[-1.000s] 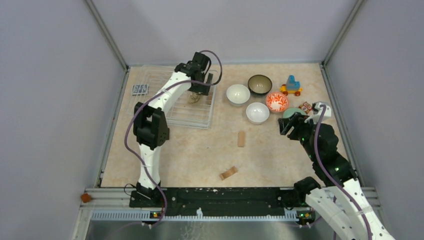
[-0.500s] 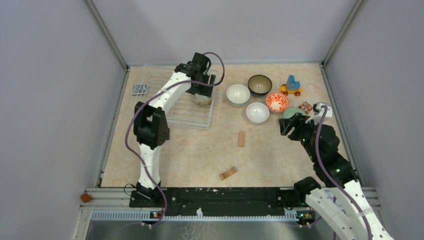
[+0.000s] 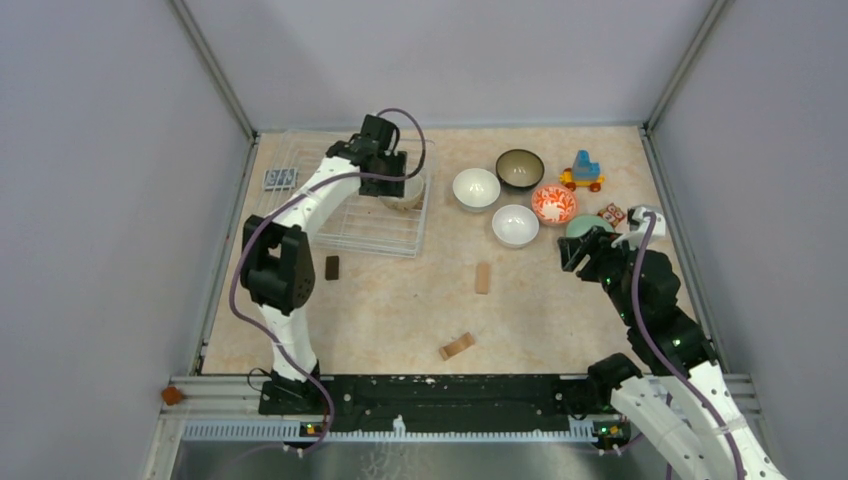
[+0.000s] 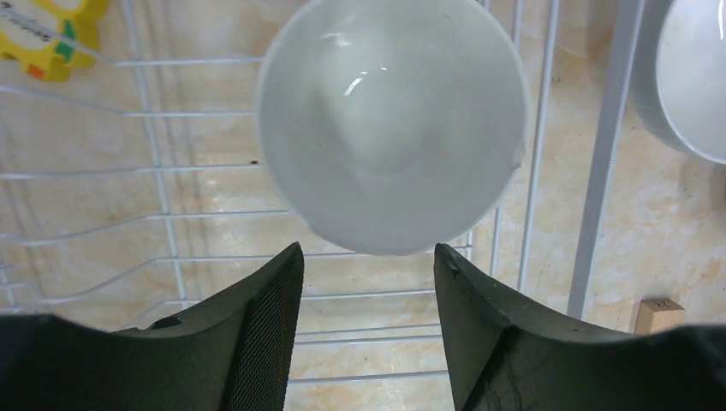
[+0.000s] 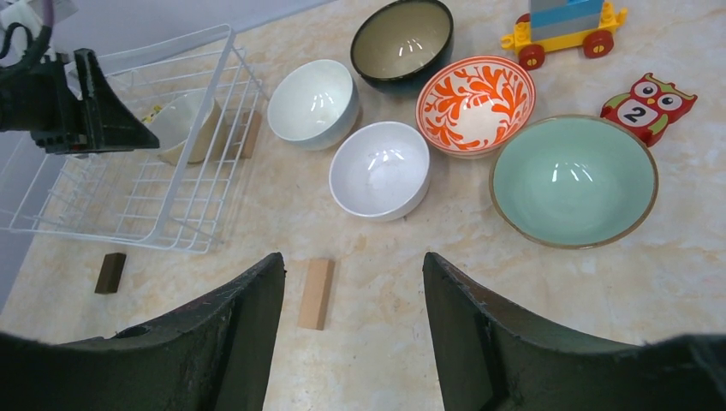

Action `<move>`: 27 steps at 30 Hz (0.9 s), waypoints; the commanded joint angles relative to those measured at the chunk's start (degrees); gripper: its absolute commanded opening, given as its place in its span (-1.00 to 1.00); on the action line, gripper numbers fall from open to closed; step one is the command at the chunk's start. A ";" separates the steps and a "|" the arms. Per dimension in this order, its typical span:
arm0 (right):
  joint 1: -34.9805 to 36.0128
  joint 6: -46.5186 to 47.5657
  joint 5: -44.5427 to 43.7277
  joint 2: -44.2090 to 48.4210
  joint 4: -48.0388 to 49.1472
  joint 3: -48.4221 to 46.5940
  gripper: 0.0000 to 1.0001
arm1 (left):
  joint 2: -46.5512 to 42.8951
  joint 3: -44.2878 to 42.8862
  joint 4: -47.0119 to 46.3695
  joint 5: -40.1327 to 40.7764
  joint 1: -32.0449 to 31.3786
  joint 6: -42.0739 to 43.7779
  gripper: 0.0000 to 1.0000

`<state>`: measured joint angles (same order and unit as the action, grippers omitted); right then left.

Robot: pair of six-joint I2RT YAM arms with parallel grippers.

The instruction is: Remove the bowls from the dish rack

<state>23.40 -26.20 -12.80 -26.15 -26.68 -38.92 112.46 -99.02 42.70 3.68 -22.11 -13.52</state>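
Observation:
The wire dish rack [image 3: 340, 215] sits at the back left. One bowl [image 3: 406, 191], tan outside and white inside, stands in its right end. My left gripper [image 3: 392, 175] is open just left of that bowl. In the left wrist view the bowl [image 4: 389, 120] fills the top, its rim just beyond the open gripper [image 4: 366, 257]. On the table are two white bowls [image 5: 312, 101] [image 5: 379, 169], a dark bowl [image 5: 401, 43], an orange-patterned bowl [image 5: 475, 103] and a pale-green bowl [image 5: 572, 178]. My right gripper [image 5: 353, 265] is open and empty, above the table near them.
A toy vehicle [image 5: 565, 26] and an owl tile [image 5: 648, 104] lie at the back right. Wooden blocks lie on the table [image 3: 483, 277] [image 3: 457, 346], with a dark block [image 3: 331, 266] in front of the rack. A small grey item [image 3: 280, 179] lies at the rack's left.
The left arm's elbow swung left, uncovering the dark block. The left gripper has barely moved and still partly hides the bowl at the rack's right end. The right arm has not moved.

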 commanded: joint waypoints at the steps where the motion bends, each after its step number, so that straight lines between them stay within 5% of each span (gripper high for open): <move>1: -0.02 -0.26 -0.68 0.79 0.84 -0.06 0.20 | -8.26 4.75 -8.00 2.36 2.11 -3.08 0.24; 27: -0.06 -0.28 -0.39 0.87 0.99 0.86 0.20 | -1.09 8.31 -11.60 1.33 5.41 -12.21 0.22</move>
<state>23.40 -26.20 -12.80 -25.89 -26.61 -38.54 110.89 -91.24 34.04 5.43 -17.08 -24.14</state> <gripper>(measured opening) 0.603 0.619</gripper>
